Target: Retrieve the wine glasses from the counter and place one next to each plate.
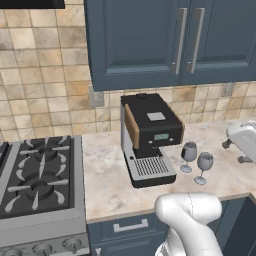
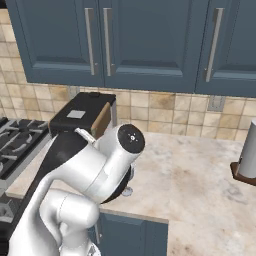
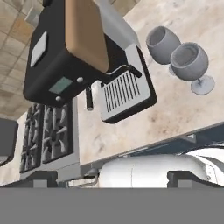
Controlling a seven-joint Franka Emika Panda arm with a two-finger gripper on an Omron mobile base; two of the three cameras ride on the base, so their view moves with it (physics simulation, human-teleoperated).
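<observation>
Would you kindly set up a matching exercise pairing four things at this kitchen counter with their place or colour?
Things:
1. wine glasses
2. coffee machine
3. stove
4. my gripper

Descriptions:
A. black body with a tan side panel
B. far left, with dark grates
C. pale, above the counter at the right
D. clear grey, standing right of the coffee machine

Pairs: 1-D, 2-A, 3-B, 4-C

Navy wall cabinets (image 1: 170, 40) hang over tan tiled wall (image 1: 45, 75); a gas stove (image 1: 37, 180) stands left.
</observation>
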